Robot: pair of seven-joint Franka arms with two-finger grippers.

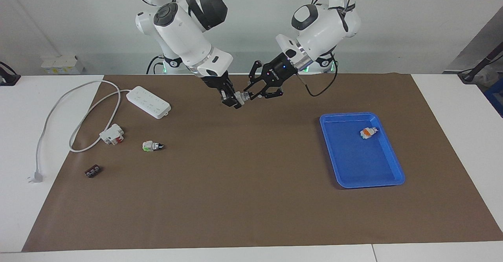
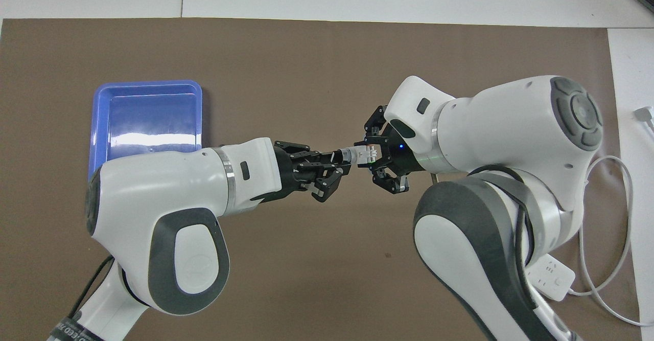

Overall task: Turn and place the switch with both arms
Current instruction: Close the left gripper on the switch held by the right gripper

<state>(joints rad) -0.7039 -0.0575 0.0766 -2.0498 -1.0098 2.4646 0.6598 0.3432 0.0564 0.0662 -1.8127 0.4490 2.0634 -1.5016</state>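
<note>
The switch [image 1: 243, 96] [image 2: 356, 154] hangs in the air over the brown mat, lying level, with my right gripper [image 1: 235, 99] [image 2: 370, 157] shut on its white body. My left gripper [image 1: 252, 94] [image 2: 334, 161] has come up to the switch's other end and covers the black knob, while the silver collar still shows. Both arms meet over the mat's robot-side middle. A second switch with a green end [image 1: 151, 146] lies on the mat toward the right arm's end. One with an orange end [image 1: 368, 132] lies in the blue tray [image 1: 361, 167] [image 2: 145, 106].
A white power strip [image 1: 148, 101] [image 2: 552, 277] with its cable lies toward the right arm's end. Beside the cable are a white block with red parts [image 1: 112, 134] and a small dark block [image 1: 92, 171].
</note>
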